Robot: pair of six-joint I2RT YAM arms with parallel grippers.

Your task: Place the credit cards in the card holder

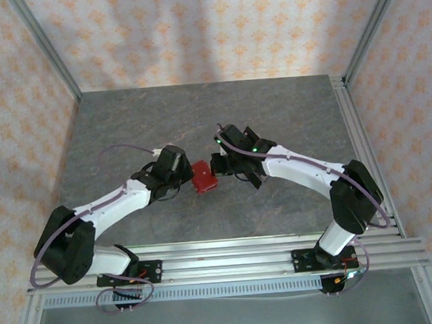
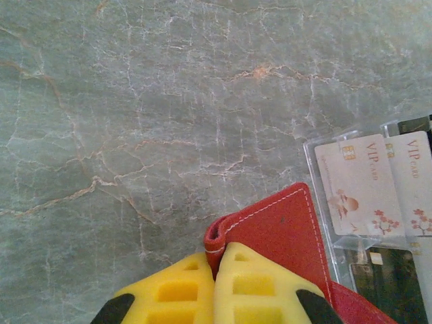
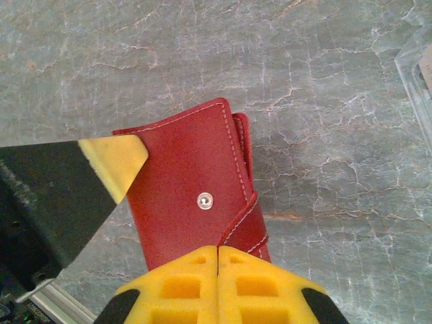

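Arms meet at the middle of a grey marbled table (image 1: 272,113), where the red card holder (image 1: 204,178), folded shut, is held between the two pincers. The left gripper (image 2: 216,270) has its yellow fingers pressed together on the stitched, folded corner of the card holder, as the left wrist camera shows. From the right wrist, one of the left gripper's yellow pads (image 3: 115,158) sits on the holder's upper left corner. The right gripper (image 3: 217,260) is likewise closed, its fingers clamped on the near edge of the card holder where the closure strap (image 3: 246,216) wraps round, just below a silver snap stud (image 3: 204,200). The credit cards (image 2: 358,189) lie on the table just beside the card holder, outside it. Two pale ones printed "VIP card" with blossom motifs sit side by side in clear plastic sleeves (image 2: 312,162), and a dark card (image 2: 395,283) lies below them. Patterned wallpaper panels (image 1: 192,30) close in the table.
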